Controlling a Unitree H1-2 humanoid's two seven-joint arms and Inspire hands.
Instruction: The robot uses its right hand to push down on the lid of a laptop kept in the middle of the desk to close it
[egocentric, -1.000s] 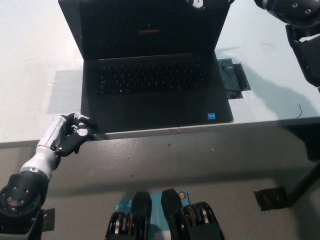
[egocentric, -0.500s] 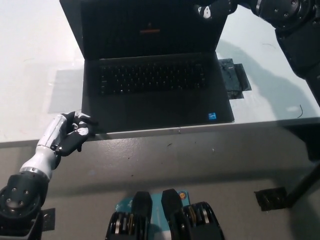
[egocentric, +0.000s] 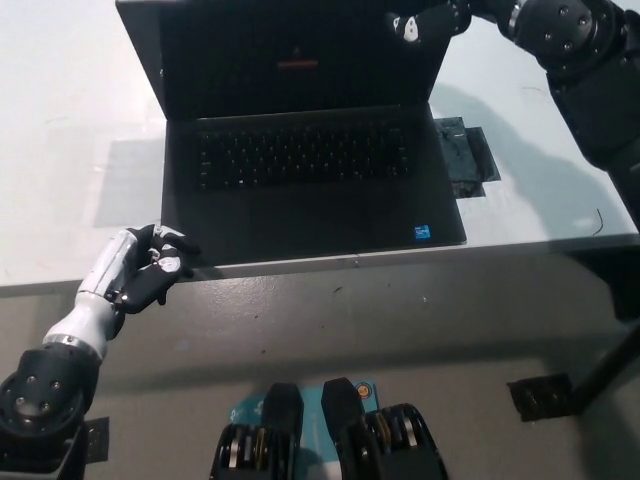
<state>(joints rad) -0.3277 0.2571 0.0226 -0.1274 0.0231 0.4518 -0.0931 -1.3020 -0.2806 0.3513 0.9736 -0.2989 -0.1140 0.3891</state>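
An open black laptop (egocentric: 310, 165) sits in the middle of the white desk (egocentric: 60, 120), its screen dark with a small red mark. My black right hand (egocentric: 425, 22) is at the lid's upper right corner, at the picture's top edge, touching or just over it. Only part of that hand shows, so its state is unclear. My white left hand (egocentric: 145, 268) rests at the desk's front edge, by the laptop's front left corner, fingers curled around nothing.
A dark flat patch (egocentric: 465, 160) lies on the desk just right of the laptop. A thin wire bit (egocentric: 598, 222) sits near the right front edge. Below the desk edge is grey floor (egocentric: 350, 330).
My right arm has swung in from the top right, bringing the hand down to the lid's upper right corner. The left hand has barely shifted.
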